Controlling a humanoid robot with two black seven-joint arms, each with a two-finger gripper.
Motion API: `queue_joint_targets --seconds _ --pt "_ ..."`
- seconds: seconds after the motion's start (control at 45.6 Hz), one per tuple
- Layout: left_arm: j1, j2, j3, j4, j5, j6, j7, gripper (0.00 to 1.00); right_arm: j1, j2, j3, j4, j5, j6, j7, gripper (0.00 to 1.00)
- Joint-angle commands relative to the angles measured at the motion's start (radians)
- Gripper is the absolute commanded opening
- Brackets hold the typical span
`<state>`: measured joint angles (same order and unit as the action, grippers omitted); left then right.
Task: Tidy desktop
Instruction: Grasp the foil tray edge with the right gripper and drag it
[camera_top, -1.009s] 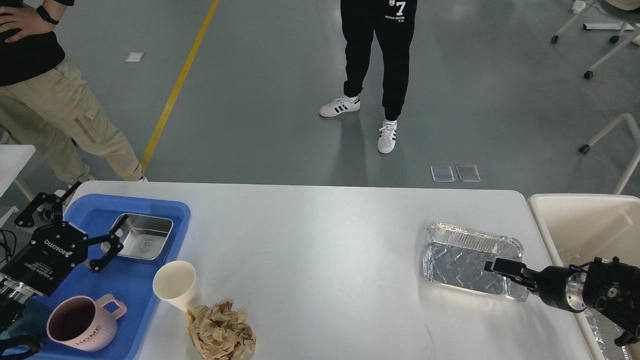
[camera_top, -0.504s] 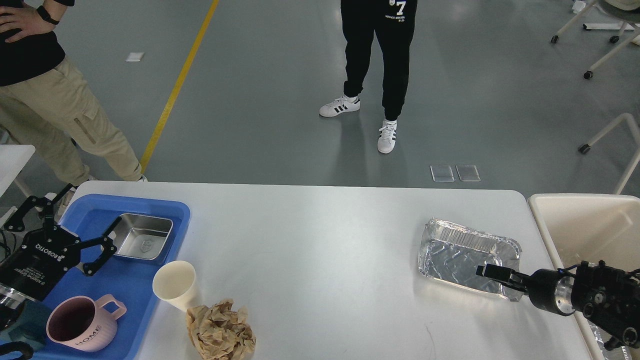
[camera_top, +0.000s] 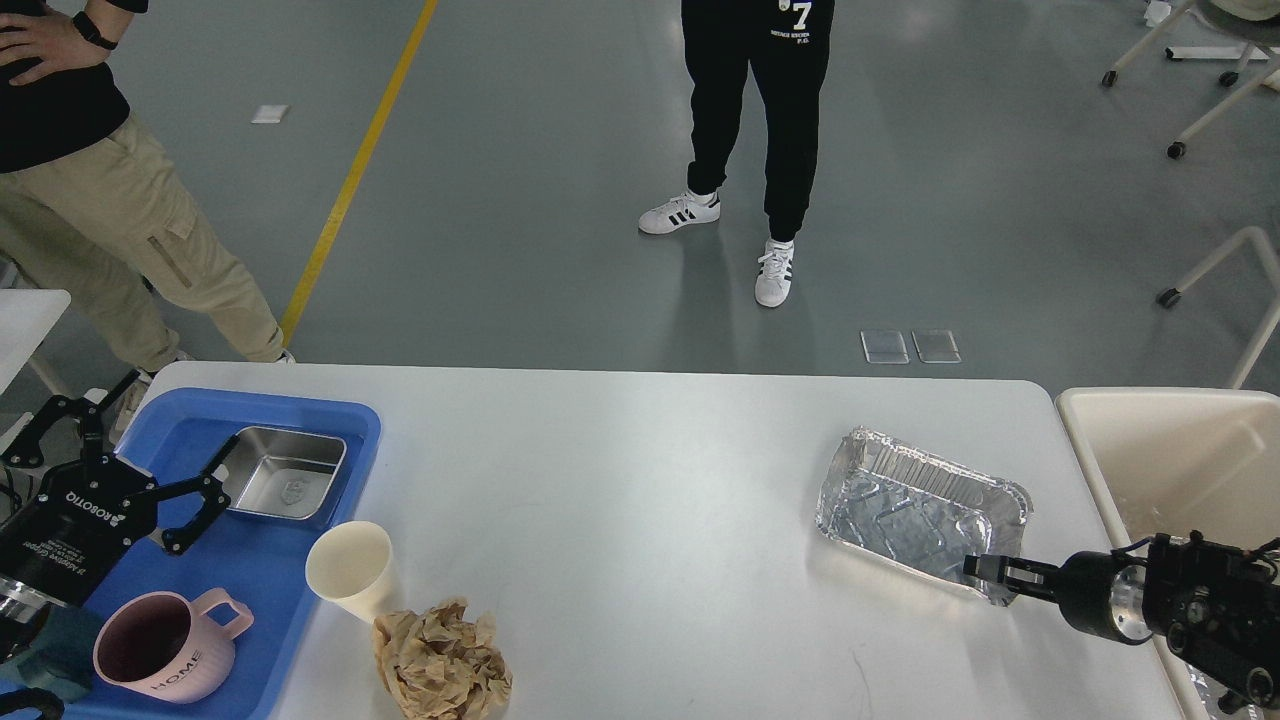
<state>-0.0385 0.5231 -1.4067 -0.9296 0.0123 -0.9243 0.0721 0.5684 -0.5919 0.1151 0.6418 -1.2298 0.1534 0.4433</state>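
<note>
Blue tray (camera_top: 300, 620) sits at the table's left edge, holding a steel pan (camera_top: 285, 487) and a pink mug (camera_top: 165, 648). Left gripper (camera_top: 125, 465) hovers over the tray's far-left part with fingers spread wide, holding nothing; it has barely moved over the last second, so it looks parked rather than reaching.

Paper cup (camera_top: 350, 570) stands just right of the tray, near the front-left corner, with a crumpled brown paper wad (camera_top: 442, 660) touching or just beside it at the front edge. Both are unchanged.

Table (camera_top: 620, 480) is the task's thing: wide white top with rounded corners, smooth, mostly bare through the middle, spanning nearly the full view.

Foil tray (camera_top: 920, 505) near the right edge is the real change: it has rotated and slid left, its far-left corner now kicked up toward the centre. Right gripper (camera_top: 992, 573) sits at the foil tray's near-right corner, seen nearly end-on; cannot tell whether it pinches the rim or just pushes it. Judging by the shift, it is dragging or nudging the foil, likely for a pickup into the cream bin (camera_top: 1170, 450) off the right edge. Thin foil may crumple or slip.

Cup, wad and foil are not yet cleared.
</note>
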Motion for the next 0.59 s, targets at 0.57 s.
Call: queue_joint_targets --seconds 0.57 --pt "-0.001 -0.003 -0.005 0.000 -0.002 -0.002 0.000 0.97 0.045 -0.031 -0.100 -0.019 0.000 -0.017 0.212 0.00"
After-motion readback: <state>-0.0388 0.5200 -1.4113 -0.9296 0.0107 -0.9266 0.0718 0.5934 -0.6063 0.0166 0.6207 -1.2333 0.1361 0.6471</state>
